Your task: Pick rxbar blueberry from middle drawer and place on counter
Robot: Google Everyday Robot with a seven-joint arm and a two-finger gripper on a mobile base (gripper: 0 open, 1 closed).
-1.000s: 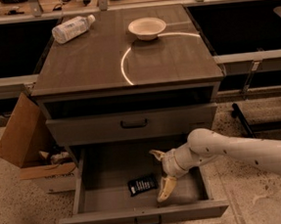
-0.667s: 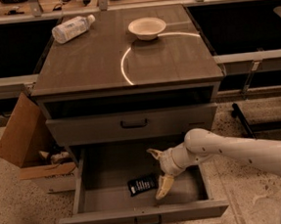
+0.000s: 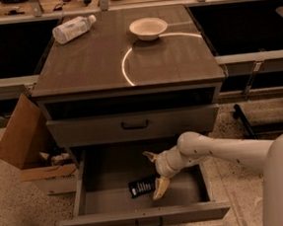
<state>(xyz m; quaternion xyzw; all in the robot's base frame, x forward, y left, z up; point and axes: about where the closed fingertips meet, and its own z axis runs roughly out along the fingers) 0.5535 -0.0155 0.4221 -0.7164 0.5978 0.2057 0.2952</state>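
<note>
The rxbar blueberry (image 3: 142, 186), a flat dark bar with pale lettering, lies on the floor of the open middle drawer (image 3: 108, 180), near the front centre. My gripper (image 3: 155, 173) reaches into the drawer from the right, just right of the bar. Its two pale fingers are spread apart, one toward the back and one (image 3: 160, 188) at the bar's right end. It holds nothing. The counter (image 3: 92, 60) is the wood-grain cabinet top with a bright curved line.
A clear plastic bottle (image 3: 73, 29) lies at the counter's back left and a white bowl (image 3: 148, 28) at the back centre. The drawer above (image 3: 132, 125) is shut. A cardboard box (image 3: 20, 138) stands on the floor to the left.
My gripper has shifted slightly left inside the drawer, closer to the bar. The bar has not moved.
</note>
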